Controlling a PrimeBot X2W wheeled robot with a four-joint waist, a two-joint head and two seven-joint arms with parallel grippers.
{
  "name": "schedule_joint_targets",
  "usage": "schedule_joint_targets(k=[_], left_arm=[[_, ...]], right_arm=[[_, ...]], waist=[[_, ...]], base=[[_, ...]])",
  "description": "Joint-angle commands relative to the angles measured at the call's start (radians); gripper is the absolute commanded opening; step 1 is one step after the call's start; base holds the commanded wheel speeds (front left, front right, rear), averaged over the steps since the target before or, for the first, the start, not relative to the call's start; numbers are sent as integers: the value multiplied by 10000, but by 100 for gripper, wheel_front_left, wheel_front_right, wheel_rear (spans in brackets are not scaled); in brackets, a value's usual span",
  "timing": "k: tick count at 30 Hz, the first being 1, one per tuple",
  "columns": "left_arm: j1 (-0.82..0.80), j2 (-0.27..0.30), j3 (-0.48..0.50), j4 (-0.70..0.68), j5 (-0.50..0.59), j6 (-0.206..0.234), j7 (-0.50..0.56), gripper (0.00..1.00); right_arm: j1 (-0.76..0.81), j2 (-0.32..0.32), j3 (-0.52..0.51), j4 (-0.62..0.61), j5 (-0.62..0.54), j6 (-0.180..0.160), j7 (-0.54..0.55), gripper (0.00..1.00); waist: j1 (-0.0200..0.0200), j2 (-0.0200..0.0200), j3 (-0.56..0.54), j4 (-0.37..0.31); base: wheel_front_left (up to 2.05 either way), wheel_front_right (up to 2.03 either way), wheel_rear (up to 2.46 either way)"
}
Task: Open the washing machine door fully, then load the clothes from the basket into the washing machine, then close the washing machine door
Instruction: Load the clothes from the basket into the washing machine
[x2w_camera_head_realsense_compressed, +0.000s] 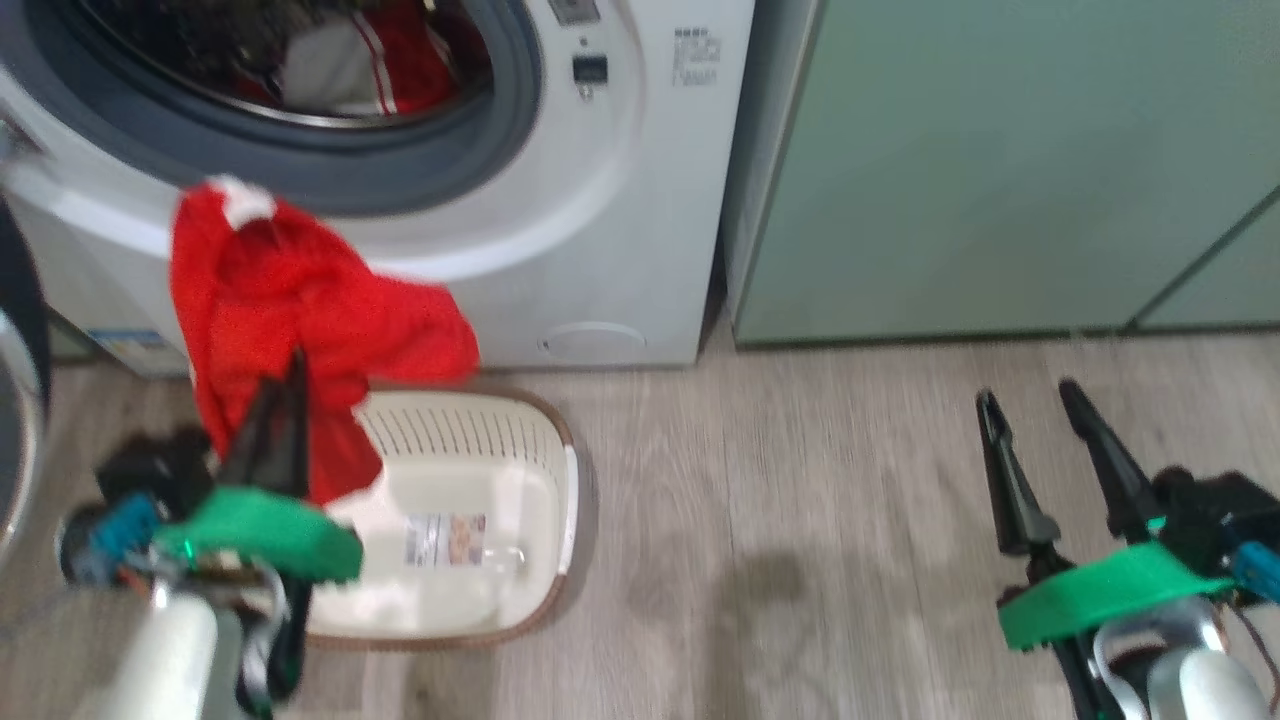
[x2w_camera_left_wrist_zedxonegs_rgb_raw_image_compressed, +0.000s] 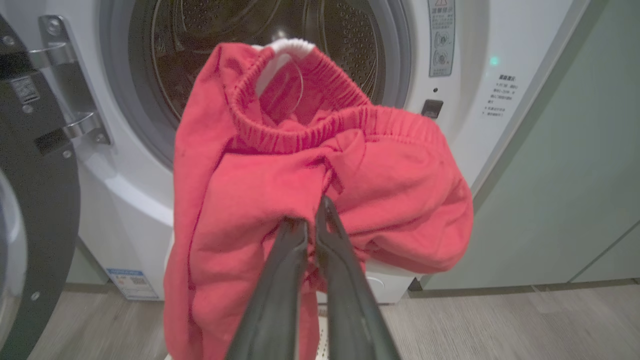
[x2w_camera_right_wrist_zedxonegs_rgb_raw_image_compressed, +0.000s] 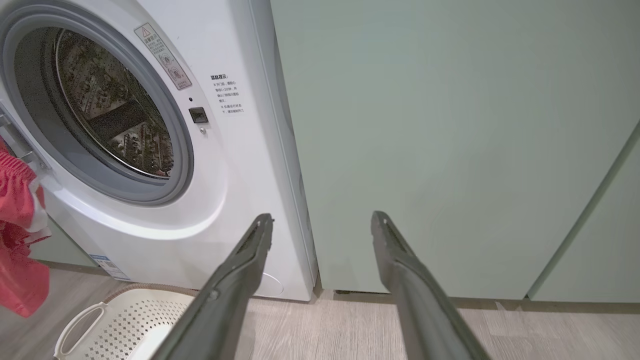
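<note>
Left fingers (x2w_camera_left_wrist_zedxonegs_rgb_raw_image_compressed: 281, 280) pinch red clothes (x2w_camera_left_wrist_zedxonegs_rgb_raw_image_compressed: 395, 200), long axis upright, waistband (x2w_camera_left_wrist_zedxonegs_rgb_raw_image_compressed: 300, 131) topmost.

Light: soft, even indoor light; the washer (x2w_camera_head_realsense_compressed: 610, 250) front and the cabinets (x2w_camera_head_realsense_compressed: 1000, 170) are bright.
Shadows: a faint dark patch on the floor (x2w_camera_head_realsense_compressed: 760, 590) right of the basket (x2w_camera_head_realsense_compressed: 470, 440); the drum (x2w_camera_right_wrist_zedxonegs_rgb_raw_image_compressed: 110, 110) is dim inside.
Glare: small glints on the drum's steel.
Blur: head view smeared all over, the cloth (x2w_camera_head_realsense_compressed: 300, 300) softest; right wrist view sharp.
Distortion: wrist views bow straight edges near their borders.
</note>
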Motion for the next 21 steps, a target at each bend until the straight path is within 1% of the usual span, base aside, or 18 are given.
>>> schedule_joint_targets(k=[1, 6, 10, 15, 21], left_arm=[[-967, 229, 540, -64, -168, -83, 8, 0], [-2695, 515, 875, 1061, -606, -321, 309, 0], [-4258, 899, 1099, 2200, -985, -642, 746, 0], [-6047, 1508, 1248, 3598, -1413, -1059, 1712, 0], [-7980, 2487, 1334, 4791, -1659, -1270, 3193, 0]], right_arm=[[-600, -41, 328, -441, 52, 0, -161, 100], [-1173, -41, 502, -478, -1, 0, -354, 100], [-1556, -41, 639, -333, 84, 0, -636, 100], [-1987, -41, 865, 37, 315, 0, -1115, 100], [-2397, -41, 1135, 556, 576, 0, -1601, 100]], waist=[[-1, 0, 776, -175], [-1, 0, 2068, -520], [-1, 0, 2878, -825], [-1, 0, 3593, -1266], [-1, 0, 4189, -1795]], base=[[0, 0, 0], [0, 0, 0], [0, 0, 0], [0, 0, 0], [0, 0, 0]])
